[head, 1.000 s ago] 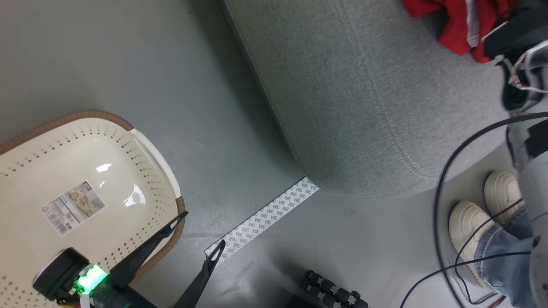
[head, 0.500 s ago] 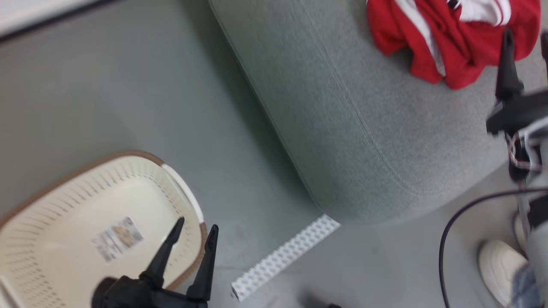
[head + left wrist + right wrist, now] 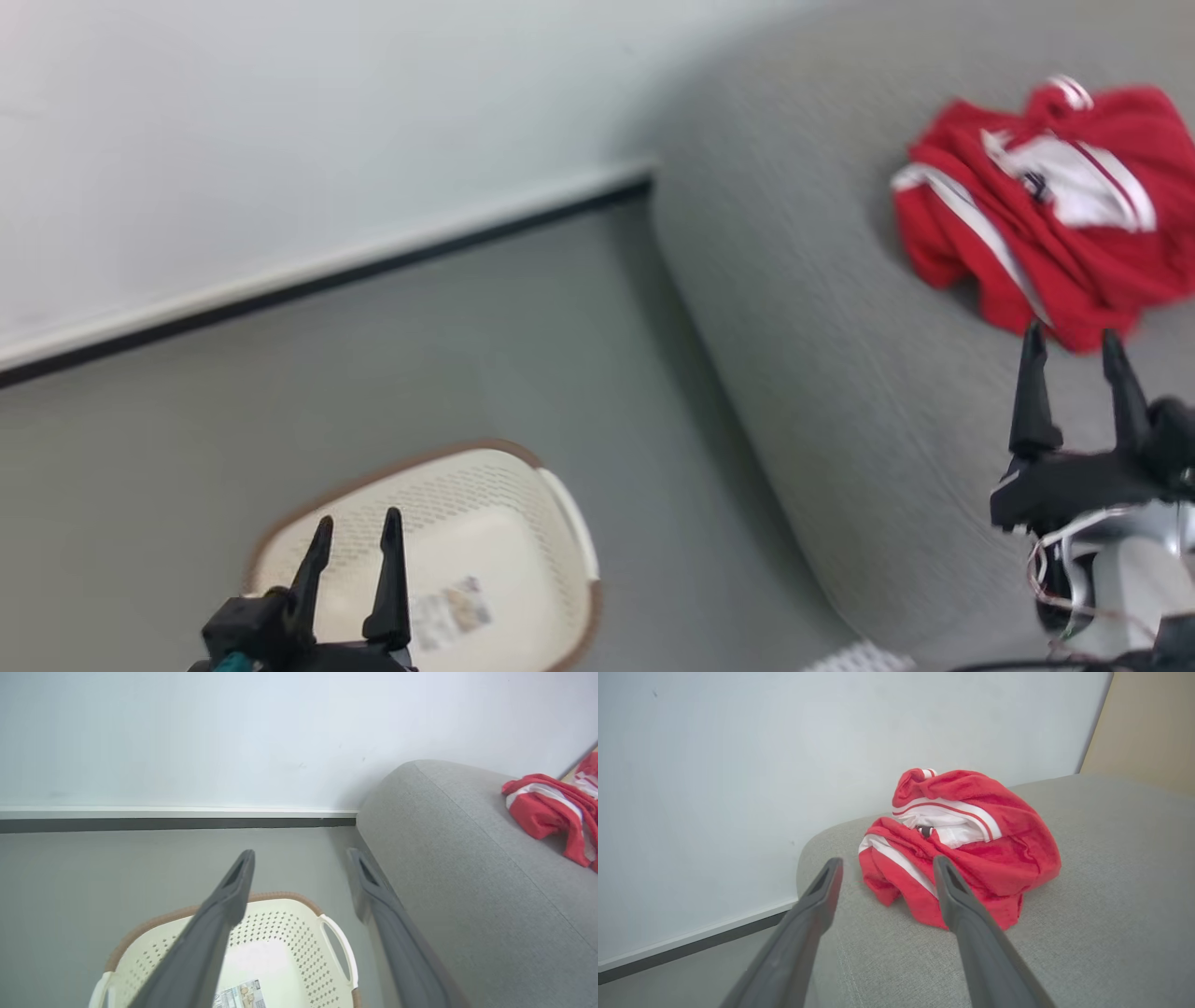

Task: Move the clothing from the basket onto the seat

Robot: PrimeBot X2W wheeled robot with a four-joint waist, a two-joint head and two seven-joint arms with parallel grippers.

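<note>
Right hand point(image 3: 1071, 331) now off the clothing point(image 3: 1055, 243) on the seat point(image 3: 822, 373), fingers point(image 3: 1034, 401) apart; left hand point(image 3: 358, 516) likewise, over the basket point(image 3: 467, 476).

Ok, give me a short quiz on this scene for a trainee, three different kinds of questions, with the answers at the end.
1. What is stuck inside the basket?
2. True or false: the right claw is shut on the clothing.
3. The clothing lies: A in the basket, B on the seat, C in the right claw.
Key: 1, a label sticker. 2, false: its fingers stand apart and hold nothing. 3, B.
</note>
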